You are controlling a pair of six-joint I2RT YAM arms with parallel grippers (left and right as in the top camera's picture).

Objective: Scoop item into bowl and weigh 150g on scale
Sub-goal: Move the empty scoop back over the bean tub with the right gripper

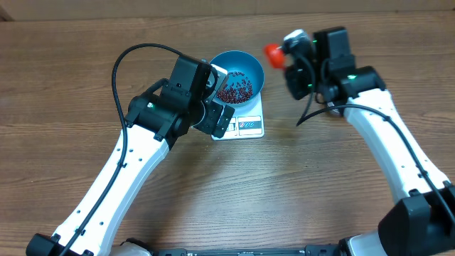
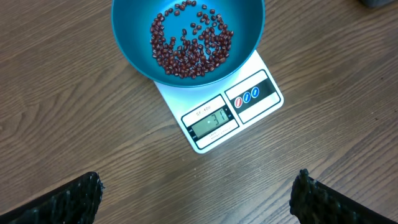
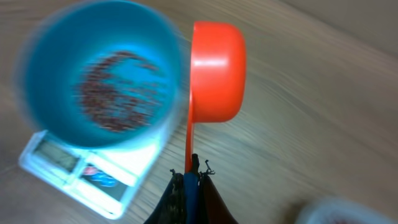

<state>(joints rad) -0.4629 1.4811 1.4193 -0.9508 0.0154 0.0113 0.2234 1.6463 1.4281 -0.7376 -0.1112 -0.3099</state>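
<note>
While the left gripper (image 2: 199,202) hung spread wide just before the scale (image 2: 261,99), the blue bowl (image 2: 134,31) sat on the scale's rear half, holding the beans (image 2: 189,43). Beyond the scale's right side, the right gripper (image 3: 189,186) pinched the handle of an orange scoop (image 3: 214,71).

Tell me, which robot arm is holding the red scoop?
The right arm. The right fingers are shut on the red scoop by its handle, beside the blue bowl. The left fingers are wide open and hold nothing.
</note>
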